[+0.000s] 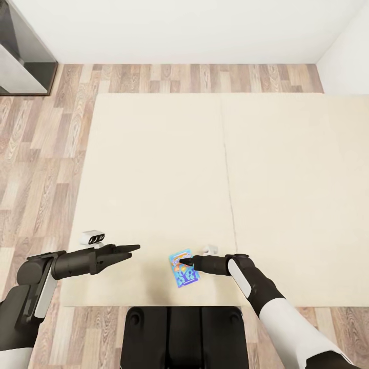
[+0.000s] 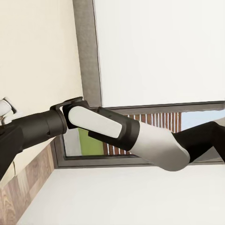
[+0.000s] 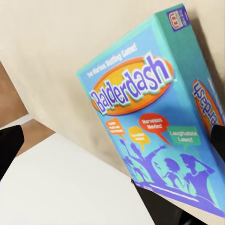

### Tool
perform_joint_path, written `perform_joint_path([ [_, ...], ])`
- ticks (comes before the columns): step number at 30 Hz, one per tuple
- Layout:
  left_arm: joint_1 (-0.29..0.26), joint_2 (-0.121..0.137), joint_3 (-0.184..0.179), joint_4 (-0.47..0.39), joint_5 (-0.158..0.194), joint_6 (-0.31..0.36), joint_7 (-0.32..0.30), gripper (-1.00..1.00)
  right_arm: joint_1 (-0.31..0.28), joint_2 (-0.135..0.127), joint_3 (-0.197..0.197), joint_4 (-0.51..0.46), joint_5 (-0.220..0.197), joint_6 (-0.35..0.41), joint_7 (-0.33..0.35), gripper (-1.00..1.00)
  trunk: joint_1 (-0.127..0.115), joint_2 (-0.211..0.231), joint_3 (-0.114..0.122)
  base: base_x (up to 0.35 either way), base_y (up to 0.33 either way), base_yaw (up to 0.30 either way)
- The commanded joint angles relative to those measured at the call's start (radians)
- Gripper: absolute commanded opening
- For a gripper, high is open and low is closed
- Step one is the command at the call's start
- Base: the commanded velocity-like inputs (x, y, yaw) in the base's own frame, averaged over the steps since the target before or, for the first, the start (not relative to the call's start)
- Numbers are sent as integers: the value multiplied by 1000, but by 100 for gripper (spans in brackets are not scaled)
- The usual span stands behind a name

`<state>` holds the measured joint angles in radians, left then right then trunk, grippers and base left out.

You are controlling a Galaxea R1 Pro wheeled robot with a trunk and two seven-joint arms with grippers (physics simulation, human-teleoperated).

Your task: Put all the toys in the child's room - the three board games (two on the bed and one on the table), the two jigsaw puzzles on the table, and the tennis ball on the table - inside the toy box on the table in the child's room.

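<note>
A small blue board game (image 1: 184,274), lettered Balderdash, lies on the cream bed (image 1: 154,169) near its front edge. My right gripper (image 1: 183,263) is over the game's far end, open. In the right wrist view the box (image 3: 140,112) looms close and tilted between the two black fingertips (image 3: 9,145). One tip is at the box's side and the other stands apart from it. My left gripper (image 1: 132,251) hovers above the bed to the left of the game, holding nothing. The table, the toy box, the jigsaw puzzles and the tennis ball are out of view.
Wood plank floor (image 1: 41,169) runs along the bed's left and far sides, up to a white wall. A dark grey piece of furniture (image 1: 20,56) stands at the back left. My black base (image 1: 183,333) is against the bed's front edge.
</note>
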<state>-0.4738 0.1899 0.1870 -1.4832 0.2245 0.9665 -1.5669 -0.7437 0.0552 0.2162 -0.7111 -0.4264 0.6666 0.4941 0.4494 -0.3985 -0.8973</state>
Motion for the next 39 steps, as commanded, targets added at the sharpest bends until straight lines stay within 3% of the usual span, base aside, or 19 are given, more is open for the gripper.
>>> perform_joint_path([
  [1, 0, 0, 0, 0, -1, 11, -4, 100, 0, 0, 0, -1, -3, 5, 0, 100, 1, -2, -1, 0, 66, 0],
  [39, 0, 0, 0, 0, 1, 11, -4, 100, 0, 0, 0, 0, -3, 5, 0, 100, 1, -2, -1, 0, 62, 0],
])
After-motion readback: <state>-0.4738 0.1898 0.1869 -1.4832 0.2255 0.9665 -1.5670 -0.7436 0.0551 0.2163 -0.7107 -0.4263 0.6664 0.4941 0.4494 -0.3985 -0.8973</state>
